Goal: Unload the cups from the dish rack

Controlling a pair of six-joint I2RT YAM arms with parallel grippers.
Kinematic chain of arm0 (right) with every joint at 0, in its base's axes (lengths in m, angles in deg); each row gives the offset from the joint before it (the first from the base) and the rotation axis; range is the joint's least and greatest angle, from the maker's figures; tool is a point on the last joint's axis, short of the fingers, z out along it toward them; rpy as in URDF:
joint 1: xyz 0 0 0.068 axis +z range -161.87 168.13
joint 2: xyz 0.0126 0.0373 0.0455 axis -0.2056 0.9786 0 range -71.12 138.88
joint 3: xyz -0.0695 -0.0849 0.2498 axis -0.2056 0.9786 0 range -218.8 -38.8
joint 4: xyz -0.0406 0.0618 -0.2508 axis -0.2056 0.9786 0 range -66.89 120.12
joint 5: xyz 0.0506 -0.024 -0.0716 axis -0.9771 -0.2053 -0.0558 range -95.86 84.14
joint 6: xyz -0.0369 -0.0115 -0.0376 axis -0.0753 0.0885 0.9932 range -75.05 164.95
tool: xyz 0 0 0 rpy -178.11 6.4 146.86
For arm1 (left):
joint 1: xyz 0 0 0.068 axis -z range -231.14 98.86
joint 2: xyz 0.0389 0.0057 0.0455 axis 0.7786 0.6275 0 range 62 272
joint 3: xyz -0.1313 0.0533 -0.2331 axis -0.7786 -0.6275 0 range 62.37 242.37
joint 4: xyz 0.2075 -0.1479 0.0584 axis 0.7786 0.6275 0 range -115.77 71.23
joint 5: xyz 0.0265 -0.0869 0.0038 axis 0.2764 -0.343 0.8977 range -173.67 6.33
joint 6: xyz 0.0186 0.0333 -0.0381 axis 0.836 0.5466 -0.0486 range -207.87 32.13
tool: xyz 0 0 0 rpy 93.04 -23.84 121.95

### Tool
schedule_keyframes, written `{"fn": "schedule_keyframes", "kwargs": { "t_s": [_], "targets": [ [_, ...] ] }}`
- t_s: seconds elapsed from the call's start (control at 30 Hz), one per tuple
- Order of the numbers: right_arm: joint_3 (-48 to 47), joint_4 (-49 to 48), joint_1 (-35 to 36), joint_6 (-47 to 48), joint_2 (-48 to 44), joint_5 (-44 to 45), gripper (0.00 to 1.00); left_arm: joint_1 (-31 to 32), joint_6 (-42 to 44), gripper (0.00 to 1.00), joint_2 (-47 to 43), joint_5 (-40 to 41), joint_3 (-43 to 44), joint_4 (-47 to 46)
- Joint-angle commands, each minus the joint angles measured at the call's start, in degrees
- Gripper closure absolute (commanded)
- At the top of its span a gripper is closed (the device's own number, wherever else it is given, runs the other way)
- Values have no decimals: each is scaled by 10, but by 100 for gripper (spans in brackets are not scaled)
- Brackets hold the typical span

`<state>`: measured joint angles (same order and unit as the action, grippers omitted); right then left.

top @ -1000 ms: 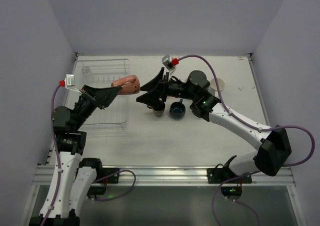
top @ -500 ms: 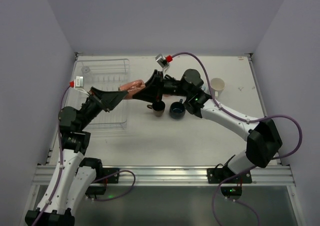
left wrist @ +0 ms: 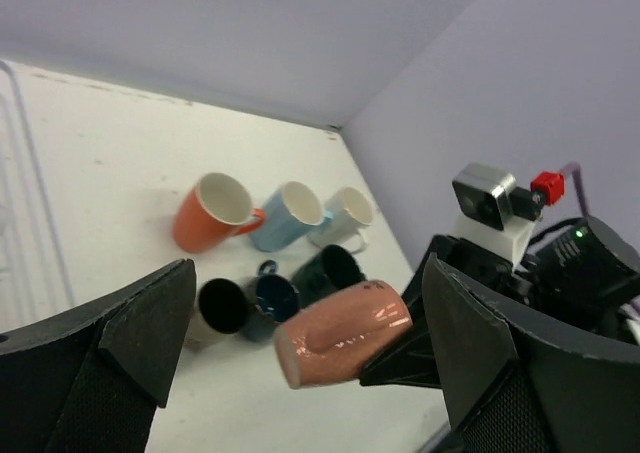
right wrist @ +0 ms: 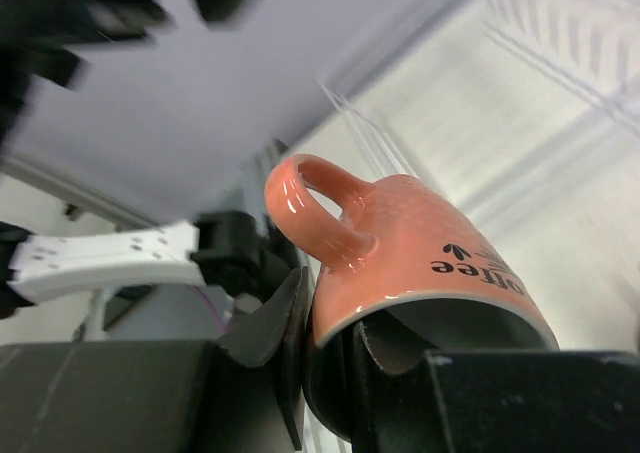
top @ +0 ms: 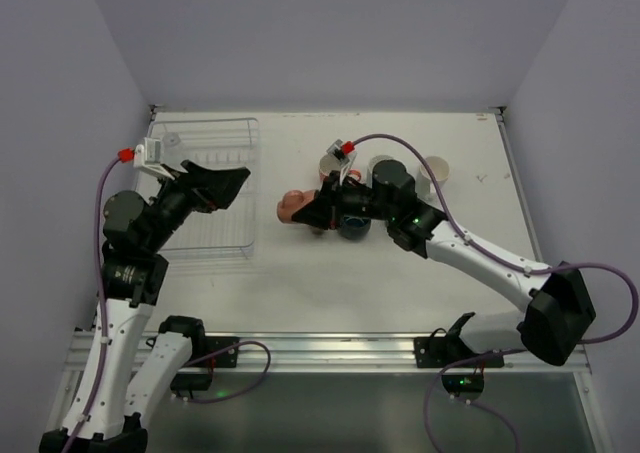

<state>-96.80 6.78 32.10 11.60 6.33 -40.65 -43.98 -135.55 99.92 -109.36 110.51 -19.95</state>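
**Q:** Where lettering shows on any object, what can be read?

**A:** Only the salmon pink cup (right wrist: 400,238) carries print. The right wrist view gives dark letters ending in "ffee" beside a small leaf mark, close to the rim. The start of the word cannot be made out.

**Q:** How does that cup lie relative to the right gripper (top: 312,211)?

**A:** The gripper clamps the rim beside the handle, with one finger inside the mouth and one outside, jaws narrow on the wall. In the top view the cup lies on its side, base toward 9 o'clock, at 3 o'clock of the dish rack (top: 200,243). It does not touch the table (top: 400,283).

**Q:** And the left gripper (top: 232,181)?

**A:** It stands wide apart and holds nothing. It is over the rack's 3 o'clock edge, at 9 o'clock of the held cup and clear of it.

**Q:** Where are the other cups?

**A:** In the left wrist view, the dark brown cup (left wrist: 220,308), navy cup (left wrist: 270,298) and dark green cup (left wrist: 328,271) lie from 10 to 12 o'clock of the held cup. The orange cup (left wrist: 210,211), light blue cup (left wrist: 290,215) and white cup (left wrist: 345,218) form a row beyond them.
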Motion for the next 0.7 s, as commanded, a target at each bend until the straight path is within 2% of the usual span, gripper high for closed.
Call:
{"fn": "schedule_keyframes", "kwargs": {
  "t_s": [0.0,0.2,0.27,0.4,0.67],
  "targets": [
    [31,194,-1,82,-70,98,100,0,153,0,-9,86,48,163],
    [112,411,-1,101,-149,273,100,0,236,0,-37,178,17,208],
    [137,451,-2,88,-169,333,100,0,246,0,-44,190,-5,208],
    [136,482,-25,72,-152,380,100,0,262,0,-54,193,-41,191],
    [91,491,-57,72,-44,433,100,0,283,0,-73,199,-83,169]
  ]
}}
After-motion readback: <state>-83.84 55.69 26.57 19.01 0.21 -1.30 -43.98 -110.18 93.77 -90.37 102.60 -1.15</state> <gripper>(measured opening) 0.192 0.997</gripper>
